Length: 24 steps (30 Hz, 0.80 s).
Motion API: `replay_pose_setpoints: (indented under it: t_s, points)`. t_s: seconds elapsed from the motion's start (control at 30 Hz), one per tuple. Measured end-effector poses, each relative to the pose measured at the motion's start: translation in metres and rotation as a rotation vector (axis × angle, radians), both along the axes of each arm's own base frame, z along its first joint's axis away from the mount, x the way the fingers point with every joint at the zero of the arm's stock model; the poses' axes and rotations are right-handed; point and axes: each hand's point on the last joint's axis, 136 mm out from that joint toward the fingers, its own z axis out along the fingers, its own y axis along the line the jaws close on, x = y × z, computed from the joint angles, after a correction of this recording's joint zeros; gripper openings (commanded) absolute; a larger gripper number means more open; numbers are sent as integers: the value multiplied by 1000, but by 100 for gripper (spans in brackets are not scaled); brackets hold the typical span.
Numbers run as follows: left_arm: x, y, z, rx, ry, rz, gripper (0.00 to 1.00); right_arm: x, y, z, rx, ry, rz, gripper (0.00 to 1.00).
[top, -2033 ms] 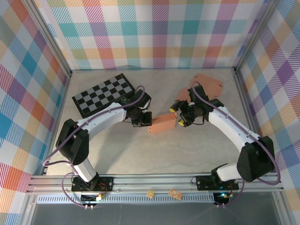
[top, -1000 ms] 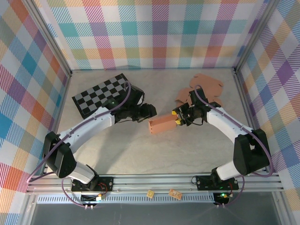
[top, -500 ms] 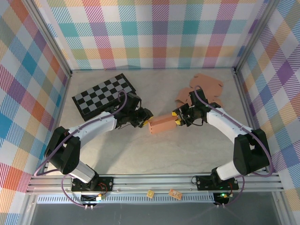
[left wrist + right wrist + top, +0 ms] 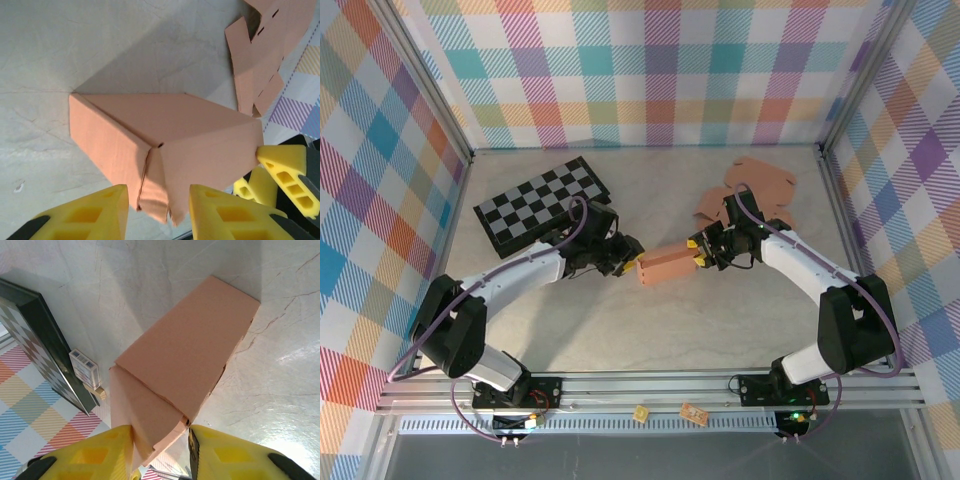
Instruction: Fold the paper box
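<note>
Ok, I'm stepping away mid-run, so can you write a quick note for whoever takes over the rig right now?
Left gripper: fingers open, straddling the left end flap of the paper box with slight gaps.
Right gripper: fingers closed on the box's opposite end.
The box lies on the table between both arms; spare flat blanks sit at the back right.
Done: body folded into a box shape.
Left: both end flaps look loose and likely need pressing shut.
</note>
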Motion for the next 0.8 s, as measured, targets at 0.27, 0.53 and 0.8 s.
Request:
replay_pose_setpoints:
  t_s: [0.27, 0.53, 0.8]
  points:
    - [-2, -2, -2, -2, 8, -18, 34, -2, -1, -3, -6, -3, 11, 33]
    - [-6, -3, -12, -17, 16, -28, 29, -2, -1, -4, -8, -2, 13, 32]
    - [-6, -4, -15, -26, 3, -30, 23, -5, -1, -7, -9, 6, 17, 29]
